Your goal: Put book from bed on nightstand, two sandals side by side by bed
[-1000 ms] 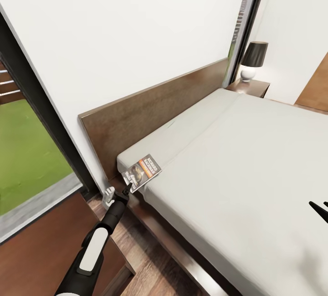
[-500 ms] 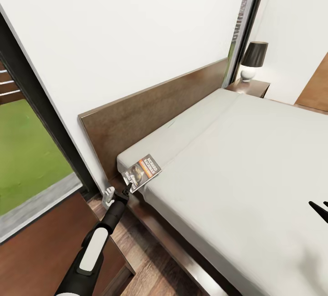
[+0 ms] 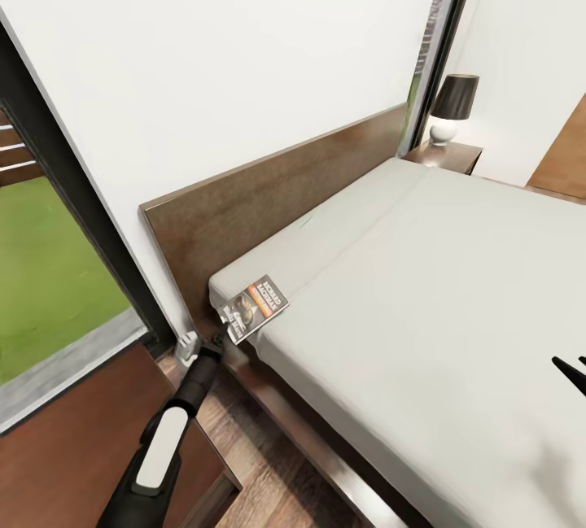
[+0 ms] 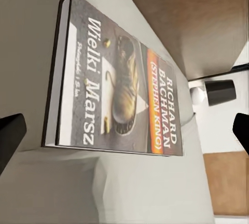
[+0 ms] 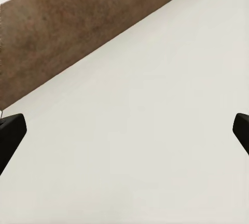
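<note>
You see the book (image 4: 116, 97): paper, glossy printed cover. Bed (image 3: 456, 292): matt pale-grey cloth mattress, dark-brown grained wood headboard and frame. Nightstand (image 3: 446, 157): glossy reddish wood. Floor (image 3: 268, 471): wood planks.

Illumination is even and bright, with daylight entering through the window (image 3: 49, 284) at my left. The white wall (image 3: 244, 64) and the mattress (image 3: 423, 284) render flat, with weak shadows. My head view bends straight lines toward the frame edges. The book (image 4: 116, 99) cover lettering reads sharp in my left wrist view; the lamp (image 3: 452, 109) appears soft.
</note>
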